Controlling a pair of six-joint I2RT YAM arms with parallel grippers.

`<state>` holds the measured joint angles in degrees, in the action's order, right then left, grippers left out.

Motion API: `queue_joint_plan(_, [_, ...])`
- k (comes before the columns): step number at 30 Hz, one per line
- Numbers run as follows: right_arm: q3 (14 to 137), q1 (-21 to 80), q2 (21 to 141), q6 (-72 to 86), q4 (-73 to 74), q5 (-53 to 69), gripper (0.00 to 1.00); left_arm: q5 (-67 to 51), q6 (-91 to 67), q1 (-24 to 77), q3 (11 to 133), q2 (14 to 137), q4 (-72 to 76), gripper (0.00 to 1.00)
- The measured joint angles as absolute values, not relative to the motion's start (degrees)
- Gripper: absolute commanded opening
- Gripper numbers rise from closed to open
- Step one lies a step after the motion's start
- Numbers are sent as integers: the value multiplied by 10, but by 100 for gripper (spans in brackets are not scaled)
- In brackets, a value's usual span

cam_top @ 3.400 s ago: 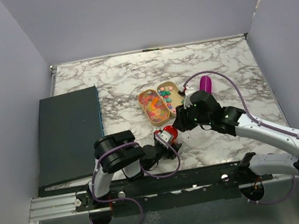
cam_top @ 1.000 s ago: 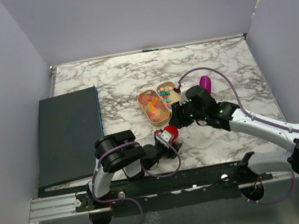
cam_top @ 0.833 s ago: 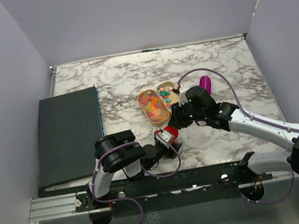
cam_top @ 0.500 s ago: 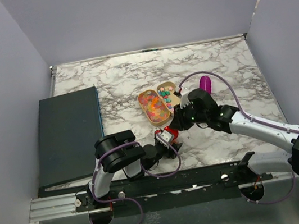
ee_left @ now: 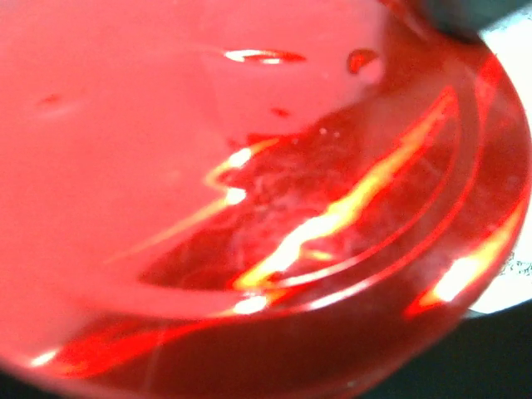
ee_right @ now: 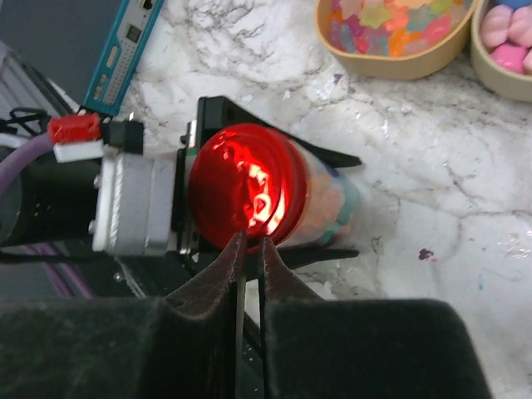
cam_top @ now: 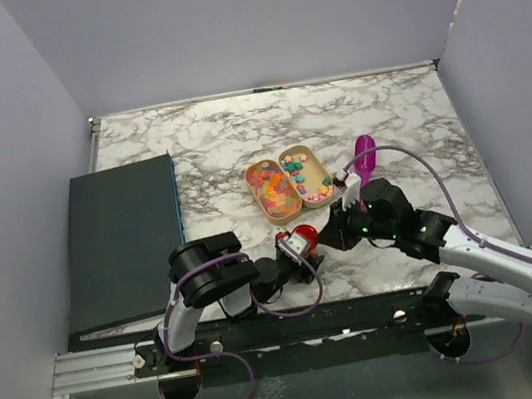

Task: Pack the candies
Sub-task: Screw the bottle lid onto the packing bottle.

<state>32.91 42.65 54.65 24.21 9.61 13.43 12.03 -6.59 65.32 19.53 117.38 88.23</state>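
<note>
We find the left hand (ee_right: 356,206) clamped on the jar (ee_right: 331,198), the right hand (ee_right: 248,241) nearly closed and empty at its red lid (ee_right: 245,187); we advise spreading it squarely around the rim.

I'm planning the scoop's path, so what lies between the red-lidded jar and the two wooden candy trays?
Only bare marble tabletop, shown in the right wrist view; the jar and wooden trays are apart.

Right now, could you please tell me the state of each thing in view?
Jar: lidded, filled.
Red lid: on the jar.
Left end effector: closed on the jar.
Right end effector: nearly shut, empty.
Two trays: open, holding candies.
</note>
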Motion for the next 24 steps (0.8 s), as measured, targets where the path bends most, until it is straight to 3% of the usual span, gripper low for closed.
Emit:
queue_joint_plan(6, [302,475,496,276,149,156,10,121,-76,653,198,1173,882,27])
queue_joint_plan(15, [365,484,472,279,247,77,42,121,-81,653,198,1172,882,27])
queue_joint_plan(24, [459,477,577,233,236,4,44,120,-81,653,198,1172,882,26])
